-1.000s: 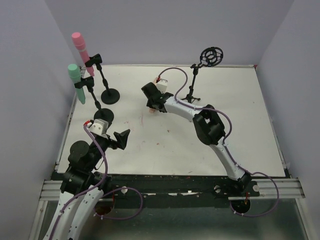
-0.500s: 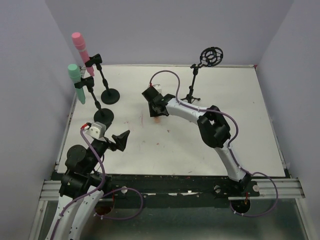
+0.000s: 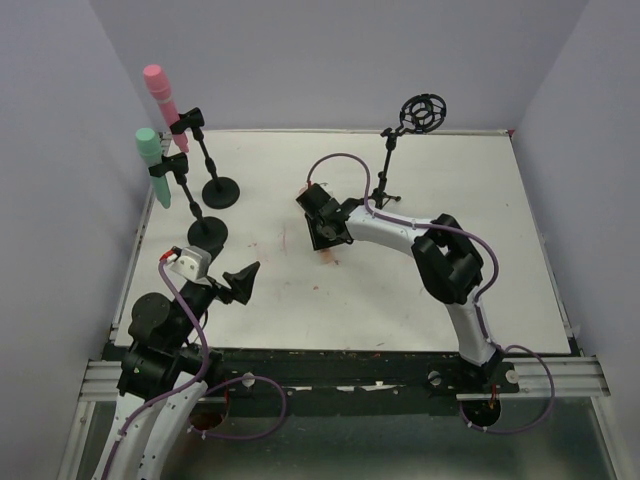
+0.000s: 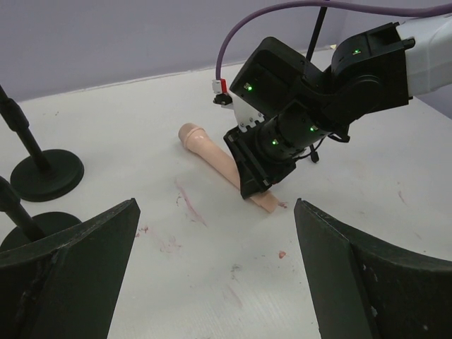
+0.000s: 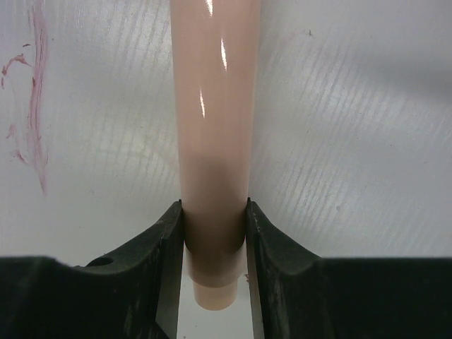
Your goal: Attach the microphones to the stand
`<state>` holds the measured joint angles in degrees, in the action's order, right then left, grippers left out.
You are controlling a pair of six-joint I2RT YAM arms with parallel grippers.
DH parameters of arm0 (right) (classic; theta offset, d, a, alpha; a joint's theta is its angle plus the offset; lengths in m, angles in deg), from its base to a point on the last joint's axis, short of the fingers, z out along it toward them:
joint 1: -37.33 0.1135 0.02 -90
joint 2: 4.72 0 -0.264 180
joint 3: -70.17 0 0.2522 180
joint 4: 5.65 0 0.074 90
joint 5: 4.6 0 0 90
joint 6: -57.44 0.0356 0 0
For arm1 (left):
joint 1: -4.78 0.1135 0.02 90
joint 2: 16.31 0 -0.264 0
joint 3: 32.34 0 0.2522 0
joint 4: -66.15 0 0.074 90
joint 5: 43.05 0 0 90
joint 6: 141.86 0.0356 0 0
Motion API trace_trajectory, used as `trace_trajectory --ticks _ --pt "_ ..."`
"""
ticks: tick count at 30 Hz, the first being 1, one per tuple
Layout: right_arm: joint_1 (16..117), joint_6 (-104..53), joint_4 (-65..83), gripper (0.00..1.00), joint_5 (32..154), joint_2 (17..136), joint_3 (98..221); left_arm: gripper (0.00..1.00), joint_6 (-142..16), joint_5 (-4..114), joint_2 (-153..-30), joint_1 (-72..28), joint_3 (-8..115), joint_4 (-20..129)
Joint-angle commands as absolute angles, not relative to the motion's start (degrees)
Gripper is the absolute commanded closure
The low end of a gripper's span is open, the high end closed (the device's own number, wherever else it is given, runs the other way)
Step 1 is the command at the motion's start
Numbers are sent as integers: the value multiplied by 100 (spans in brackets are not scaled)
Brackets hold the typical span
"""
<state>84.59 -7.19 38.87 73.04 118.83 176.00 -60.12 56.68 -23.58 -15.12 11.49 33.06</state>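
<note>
On the white tabletop [image 3: 480, 220], just 9 o'clock of centre, the peach microphone [image 4: 212, 152] lies flat, the right gripper [image 5: 214, 240] pinching its glossy barrel near the tail; treat it as light, stiff, likely slippery, with your left gripper [image 3: 245, 275] spread.

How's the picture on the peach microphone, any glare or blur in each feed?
Right wrist: sharp, white glare streaks along the peach microphone, shaded where the right gripper clamps it. Left wrist: microphone clear, left gripper fingers dark and soft. Top external: evenly lit, microphone mostly hidden.
</note>
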Motion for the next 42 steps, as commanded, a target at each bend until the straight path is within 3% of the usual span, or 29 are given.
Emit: trace_trajectory --ticks 1,9,18,22,25,27,33,42 --pt "8514 -918 5082 63 7573 12702 17173 1 -6030 5820 -2272 -1517 1096 3420" --pt "8523 -970 5276 55 7757 13124 17481 1 -6030 5811 -2264 -1517 1096 3420" --pt "8523 -1058 5363 56 8021 13257 17569 1 -6013 5820 -2246 -1517 1087 3437" --pt "8514 -1172 5355 73 8047 13143 17595 1 -6013 5828 -2263 -1517 1096 3463" --pt "8505 -1330 5258 93 8039 12853 17569 1 -6039 5855 -2272 -1517 1087 3455" --pt "8514 -1418 5170 99 8038 12581 17569 1 -6109 5890 -2264 -1508 1070 3472" --pt "8505 -1638 4951 99 8003 11509 17517 1 -7345 6320 -2246 -1517 833 3893" --pt "8505 -1709 4748 100 8284 10111 17226 2 -10088 6857 -3009 -1517 -55 5887"
